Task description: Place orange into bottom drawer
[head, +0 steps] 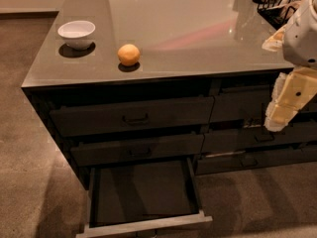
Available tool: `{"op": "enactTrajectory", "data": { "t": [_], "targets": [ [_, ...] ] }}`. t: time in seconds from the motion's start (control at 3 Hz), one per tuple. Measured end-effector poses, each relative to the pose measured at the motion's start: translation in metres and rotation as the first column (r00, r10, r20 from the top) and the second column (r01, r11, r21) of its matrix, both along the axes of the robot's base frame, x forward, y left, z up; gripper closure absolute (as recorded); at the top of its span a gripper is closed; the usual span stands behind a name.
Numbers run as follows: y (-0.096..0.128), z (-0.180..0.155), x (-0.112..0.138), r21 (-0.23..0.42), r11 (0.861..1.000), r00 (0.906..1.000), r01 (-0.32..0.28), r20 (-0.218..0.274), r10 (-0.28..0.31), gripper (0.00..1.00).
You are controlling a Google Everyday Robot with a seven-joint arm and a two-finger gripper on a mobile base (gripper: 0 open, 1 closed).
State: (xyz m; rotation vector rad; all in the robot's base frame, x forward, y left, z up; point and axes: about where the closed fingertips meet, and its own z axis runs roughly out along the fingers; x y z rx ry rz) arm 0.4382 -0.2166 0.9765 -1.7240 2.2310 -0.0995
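The orange (pixel 129 54) sits on the grey countertop (pixel 178 33) near its front edge, to the right of a white bowl (pixel 77 33). The bottom drawer (pixel 143 190) of the left column is pulled open below, with a dark flat interior and a lighter grey front edge. It holds nothing that I can see. My gripper (pixel 285 110) hangs at the right edge of the view, in front of the right column of drawers. It is far to the right of the orange and higher than the countertop. It holds nothing.
Two closed dark drawers with bar handles (pixel 134 118) lie above the open one. The right column has closed drawers (pixel 247 133). A dark wire rack (pixel 277 4) stands at the counter's back right. Brown floor (pixel 29 157) surrounds the cabinet.
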Motion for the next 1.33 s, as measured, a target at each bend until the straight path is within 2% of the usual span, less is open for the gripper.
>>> {"op": "enactTrajectory", "data": {
  "t": [0.33, 0.67, 1.0, 1.33],
  "targets": [
    [0.0, 0.0, 0.0, 0.0, 1.0, 1.0, 0.0, 0.0, 0.0, 0.0],
    [0.007, 0.001, 0.013, 0.035, 0.999, 0.9993, -0.003, 0.038, 0.002, 0.0],
    [0.029, 0.006, 0.064, 0.083, 0.996, 0.995, -0.041, 0.094, 0.034, 0.0],
    [0.069, 0.019, 0.13, 0.167, 0.981, 0.9866, -0.104, 0.142, 0.08, 0.0]
  ]
}}
